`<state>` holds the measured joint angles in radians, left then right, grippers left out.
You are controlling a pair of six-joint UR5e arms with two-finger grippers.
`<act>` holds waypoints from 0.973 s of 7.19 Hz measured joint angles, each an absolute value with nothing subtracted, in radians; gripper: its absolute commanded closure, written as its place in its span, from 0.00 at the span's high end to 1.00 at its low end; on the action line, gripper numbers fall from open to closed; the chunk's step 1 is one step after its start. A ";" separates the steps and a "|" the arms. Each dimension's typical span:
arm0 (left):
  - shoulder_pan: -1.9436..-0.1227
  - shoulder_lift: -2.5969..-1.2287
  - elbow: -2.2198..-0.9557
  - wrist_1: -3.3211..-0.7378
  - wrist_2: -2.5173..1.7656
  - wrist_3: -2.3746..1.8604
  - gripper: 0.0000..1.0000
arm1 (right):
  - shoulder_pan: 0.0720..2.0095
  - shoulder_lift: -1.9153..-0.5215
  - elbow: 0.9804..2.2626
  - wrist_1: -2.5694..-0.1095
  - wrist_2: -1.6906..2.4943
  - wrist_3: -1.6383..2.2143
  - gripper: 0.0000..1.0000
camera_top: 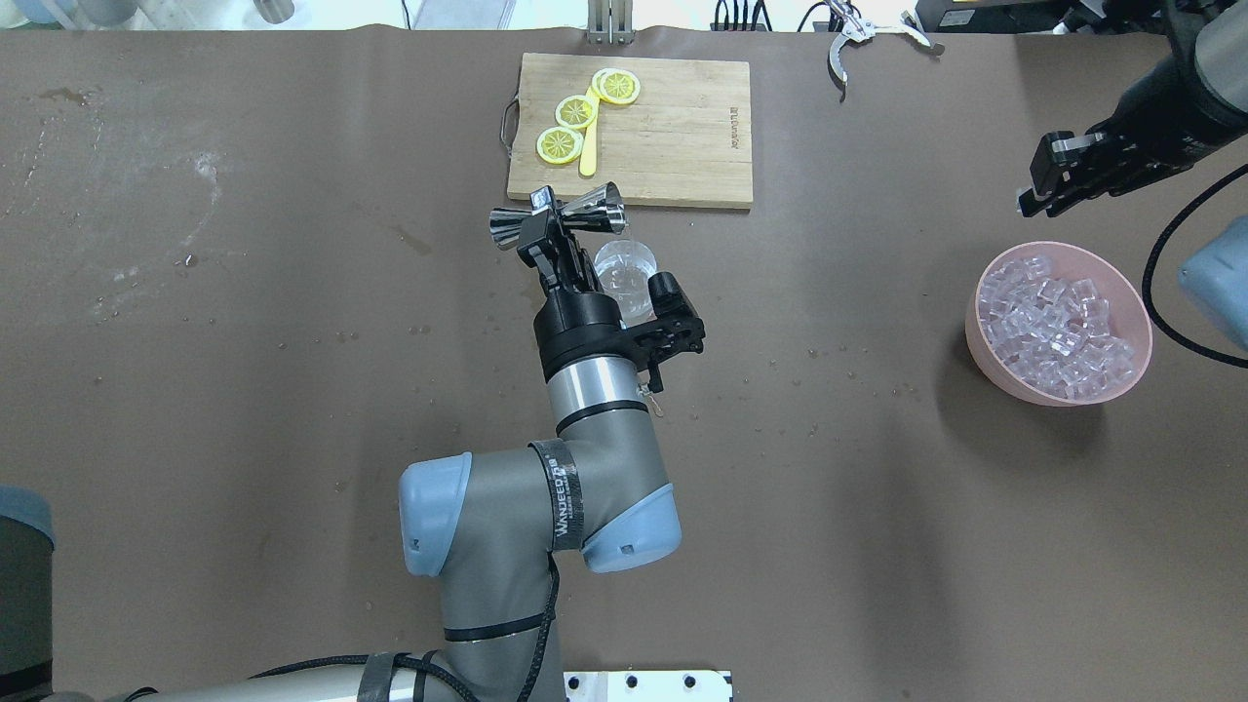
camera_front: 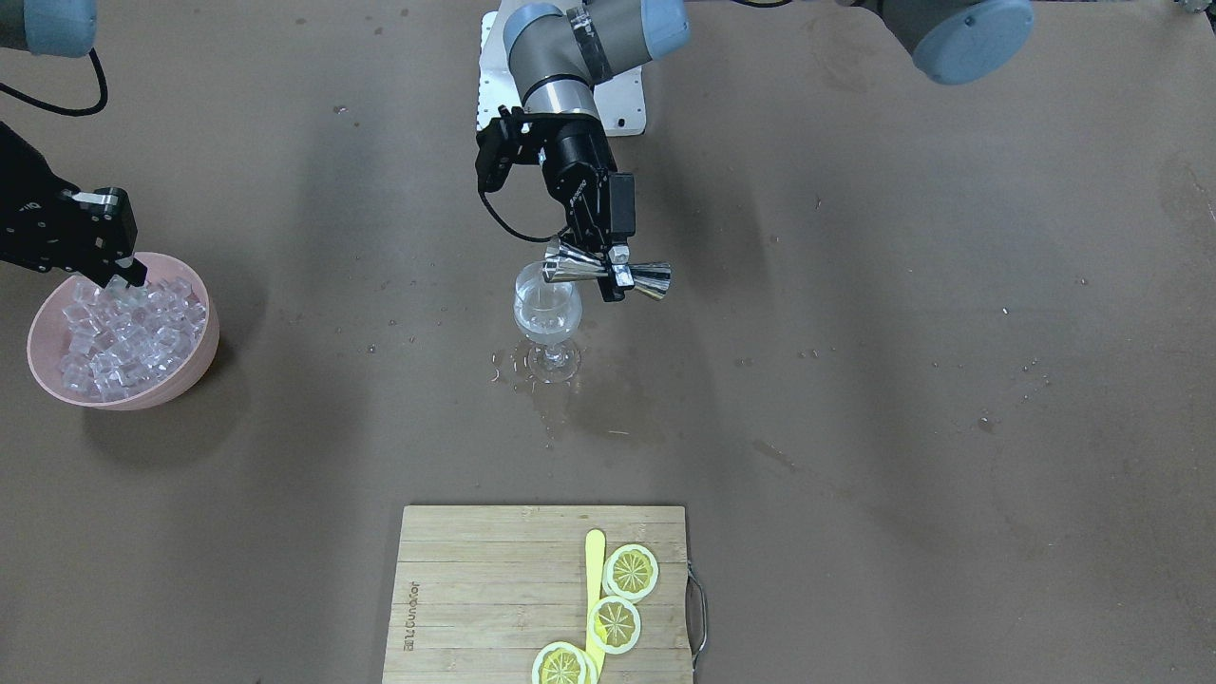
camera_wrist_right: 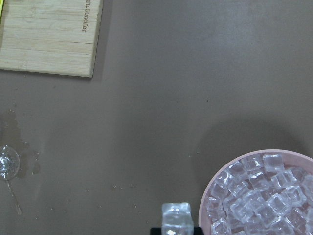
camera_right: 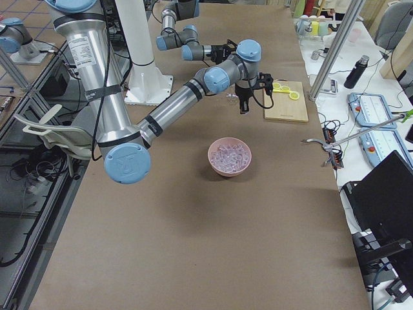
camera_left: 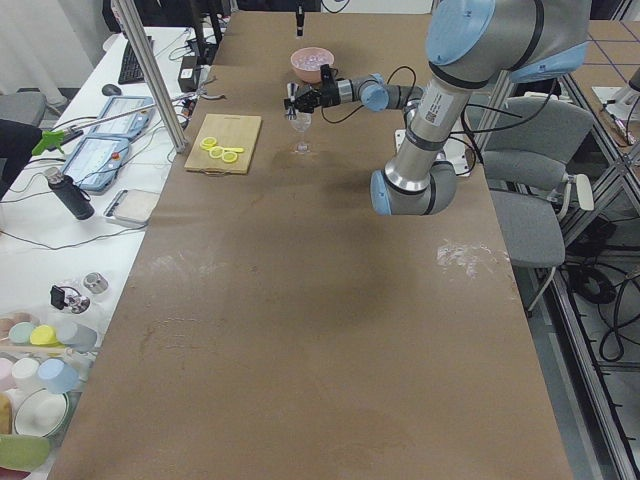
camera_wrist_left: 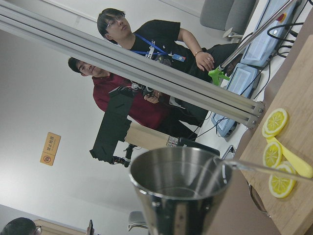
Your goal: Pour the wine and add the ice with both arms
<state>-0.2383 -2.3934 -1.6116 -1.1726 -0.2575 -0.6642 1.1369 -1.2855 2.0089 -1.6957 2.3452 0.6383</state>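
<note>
My left gripper (camera_front: pixel 613 275) is shut on a steel jigger (camera_front: pixel 608 272), held on its side with one open end over the rim of the wine glass (camera_front: pixel 546 313). The glass stands upright with a little clear wine (camera_front: pixel 546 330) in its bowl. In the overhead view the gripper (camera_top: pixel 546 210), jigger (camera_top: pixel 558 216) and glass (camera_top: pixel 626 273) show mid-table. My right gripper (camera_front: pixel 123 274) is shut on one ice cube (camera_wrist_right: pixel 176 215), just off the rim of the pink bowl (camera_front: pixel 38 366), on the wine-glass side. The bowl holds many ice cubes (camera_front: pixel 123 332).
A bamboo cutting board (camera_front: pixel 475 589) with lemon slices (camera_front: pixel 632 570) and a yellow stick lies across the table from the robot. Spilled drops (camera_front: pixel 518 375) wet the brown table around the glass foot. Metal tongs (camera_top: pixel 858 34) lie at the far edge.
</note>
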 measured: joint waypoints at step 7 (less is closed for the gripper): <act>-0.231 -2.366 -1.670 -1.199 -0.264 -0.688 0.00 | 1.059 -1.196 2.014 -1.698 2.326 0.798 0.20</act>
